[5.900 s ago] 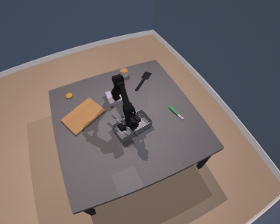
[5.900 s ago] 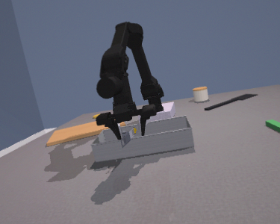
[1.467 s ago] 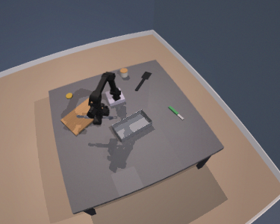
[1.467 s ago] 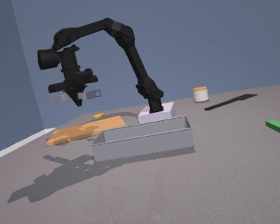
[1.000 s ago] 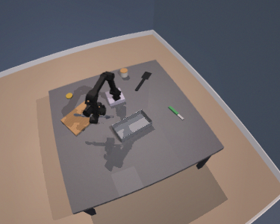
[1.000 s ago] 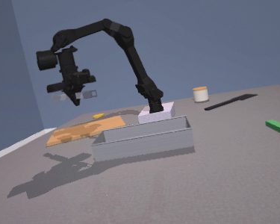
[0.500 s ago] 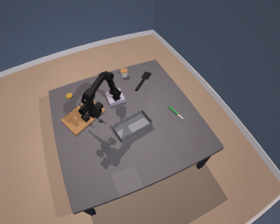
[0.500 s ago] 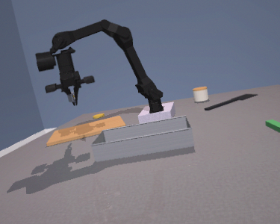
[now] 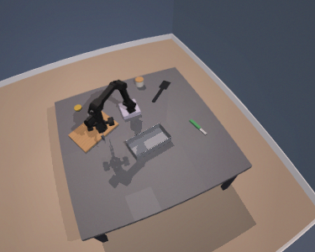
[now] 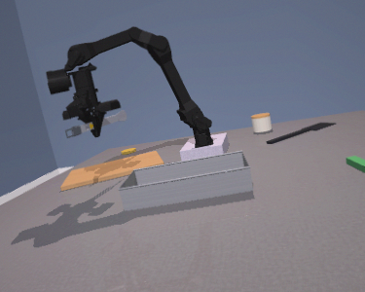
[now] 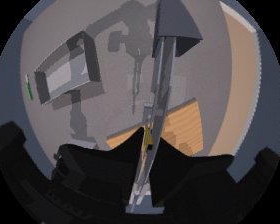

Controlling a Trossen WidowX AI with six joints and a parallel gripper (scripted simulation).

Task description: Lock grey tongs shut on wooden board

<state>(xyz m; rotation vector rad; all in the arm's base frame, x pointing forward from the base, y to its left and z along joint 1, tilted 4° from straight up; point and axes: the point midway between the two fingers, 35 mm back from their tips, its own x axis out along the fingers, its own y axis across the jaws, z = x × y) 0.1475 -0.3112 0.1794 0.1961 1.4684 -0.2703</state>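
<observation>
Clamped on the tongs (image 10: 115, 118) (image 11: 161, 92), the jaws (image 10: 97, 132) hang above the wooden board (image 9: 82, 139) (image 10: 75, 180) (image 11: 183, 122); an early release could spring them open.

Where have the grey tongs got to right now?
The grey tongs are in the air, held in the gripper, at the left of the exterior view, above the wooden board.

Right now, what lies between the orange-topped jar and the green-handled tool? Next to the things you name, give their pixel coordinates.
A black spatula (image 9: 158, 93) (image 10: 299, 132) lies between the jar (image 9: 139, 83) (image 10: 261, 124) and the green-handled tool (image 9: 195, 123) (image 10: 361, 164) (image 11: 29, 90), as the top view shows.
</observation>
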